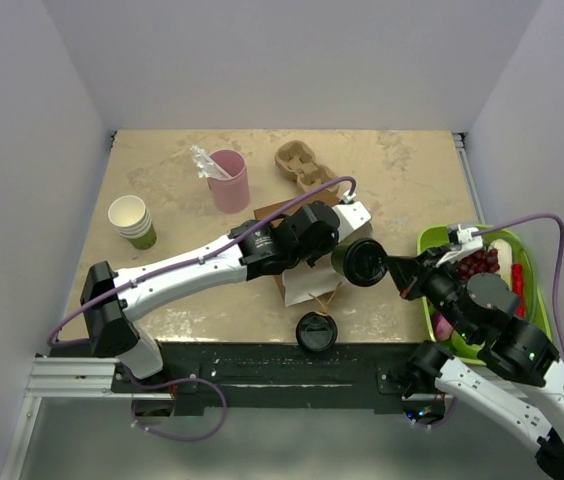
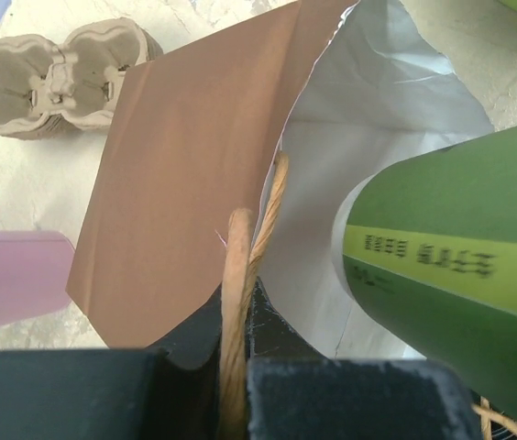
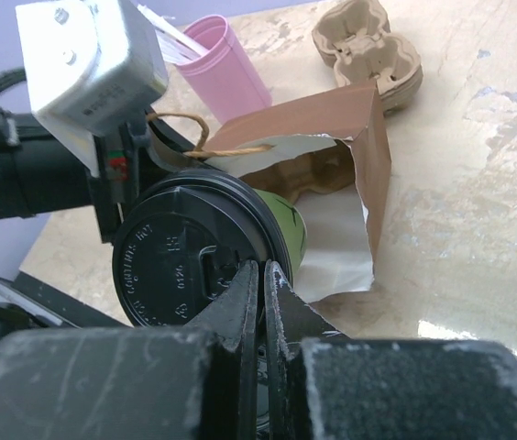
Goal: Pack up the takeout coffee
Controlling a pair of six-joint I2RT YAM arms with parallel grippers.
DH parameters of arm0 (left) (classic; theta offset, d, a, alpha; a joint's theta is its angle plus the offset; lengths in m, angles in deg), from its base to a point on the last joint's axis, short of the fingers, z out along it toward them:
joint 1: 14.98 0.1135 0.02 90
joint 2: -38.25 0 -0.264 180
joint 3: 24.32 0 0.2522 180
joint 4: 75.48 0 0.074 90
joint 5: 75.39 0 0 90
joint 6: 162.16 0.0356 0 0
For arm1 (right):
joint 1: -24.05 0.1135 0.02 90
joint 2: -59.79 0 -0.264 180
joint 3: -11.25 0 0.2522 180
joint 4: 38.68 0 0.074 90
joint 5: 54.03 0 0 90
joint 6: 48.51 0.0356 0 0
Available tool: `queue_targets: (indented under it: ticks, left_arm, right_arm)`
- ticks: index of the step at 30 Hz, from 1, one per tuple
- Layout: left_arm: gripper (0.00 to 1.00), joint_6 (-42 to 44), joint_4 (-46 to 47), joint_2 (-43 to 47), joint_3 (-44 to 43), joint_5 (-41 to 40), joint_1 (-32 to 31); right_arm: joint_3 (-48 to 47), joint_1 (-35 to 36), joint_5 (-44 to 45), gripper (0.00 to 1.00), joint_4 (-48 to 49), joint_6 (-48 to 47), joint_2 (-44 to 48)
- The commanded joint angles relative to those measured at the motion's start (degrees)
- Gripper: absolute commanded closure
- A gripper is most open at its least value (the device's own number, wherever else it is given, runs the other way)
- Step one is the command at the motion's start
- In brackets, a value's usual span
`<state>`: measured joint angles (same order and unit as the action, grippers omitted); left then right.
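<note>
Two grippers are engaged. Nearest, the right gripper (image 3: pixel 260 273) is pinched on the lid rim of the takeout coffee (image 3: pixel 185 261) — cup carried on its side at the paper bag (image 2: pixel 185 156) mouth, long axis near horizontal, base inward. Beyond, the left gripper (image 2: pixel 240 307) is seemingly clamped on the twine handle (image 2: pixel 238 266). Insertion and release are not yet done.

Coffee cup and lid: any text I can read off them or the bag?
Lid of the takeout coffee: raised lettering around its rim, faint but partly readable, including "0120".
Light-green band on the cup's side: one line of dark print, too blurred to read.
Paper bag: no print visible.
</note>
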<state>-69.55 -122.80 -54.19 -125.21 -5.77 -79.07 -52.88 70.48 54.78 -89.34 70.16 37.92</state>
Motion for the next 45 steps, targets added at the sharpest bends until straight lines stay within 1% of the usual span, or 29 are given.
queue_targets:
  ticks: [1, 5, 7, 8, 12, 15, 19, 20, 24, 27, 29, 31, 34, 38, 41, 45]
  left_arm:
    - [1.00, -2.00, 1.57, 2.97, -2.16, -0.45, 0.11]
    - [1.00, -1.73, 1.74, 3.67, -2.25, 0.25, 0.20]
    - [1.00, -1.82, 1.66, 3.94, -2.25, 0.95, 0.63]
    - [1.00, -1.99, 1.66, 4.37, -2.17, 2.70, 0.90]
    - [1.00, -2.17, 1.83, 5.17, -2.16, 8.42, 2.39]
    - [1.00, -1.74, 1.83, 5.43, -2.08, 11.85, 2.75]
    - [1.00, -2.17, 1.05, 5.08, -2.69, 12.82, 2.92]
    - [1.00, -3.83, -0.09, 4.56, -4.08, 13.00, 3.10]
    - [1.00, -4.90, -0.72, 3.59, -5.06, 15.54, 3.54]
    - [1.00, -5.86, -1.59, 2.36, -5.94, 15.11, 3.63]
    - [1.00, -6.48, -2.03, 1.74, -6.64, 14.58, 3.71]
    - [1.00, -6.92, -2.39, 1.04, -6.82, 14.93, 3.80]
    - [1.00, -6.92, -1.51, 0.95, -6.21, 16.51, 3.89]
    - [1.00, -7.09, -1.59, 1.12, -5.86, 17.04, 3.89]
    - [1.00, -6.83, -1.16, 1.74, -4.98, 18.27, 3.89]
    - [1.00, -6.04, -0.54, 2.18, -4.54, 19.85, 3.89]
  right_arm:
    - [2.99, -0.20, -1.84, 1.00, 7.80, -2.83, -0.81]
    - [5.63, -0.20, -4.65, 1.00, 11.94, -3.62, -2.12]
    - [8.08, -0.20, -7.38, 1.00, 15.62, -4.41, -2.30]
    - [9.05, -0.29, -8.17, 1.00, 18.86, -4.76, -2.48]
    - [11.87, -0.12, -12.03, 1.00, 25.46, -9.05, -5.20]
    - [13.45, -0.12, -13.09, 1.00, 30.39, -12.04, -7.83]
    - [15.74, -0.12, -11.95, 1.00, 34.87, -14.42, -10.12]
    - [17.39, 0.14, -12.21, 1.00, 38.10, -15.56, -10.99]
    - [18.99, 1.46, -9.67, 1.00, 40.60, -16.18, -13.11]
    - [18.90, 4.36, -5.29, 1.00, 40.42, -17.15, -14.95]
    - [18.64, 7.69, -1.33, 1.00, 39.89, -17.33, -15.92]
    - [19.42, 10.07, 1.65, 1.00, 41.46, -15.93, -16.36]
    - [21.01, 10.60, 2.81, 1.00, 45.41, -13.38, -17.50]
    - [21.10, 11.22, 6.84, 1.00, 45.96, -12.49, -20.23]
    - [21.71, 11.40, 7.91, 1.00, 46.48, -13.11, -21.20]
    - [23.38, 11.48, 6.95, 1.00, 50.08, -16.35, -20.85]
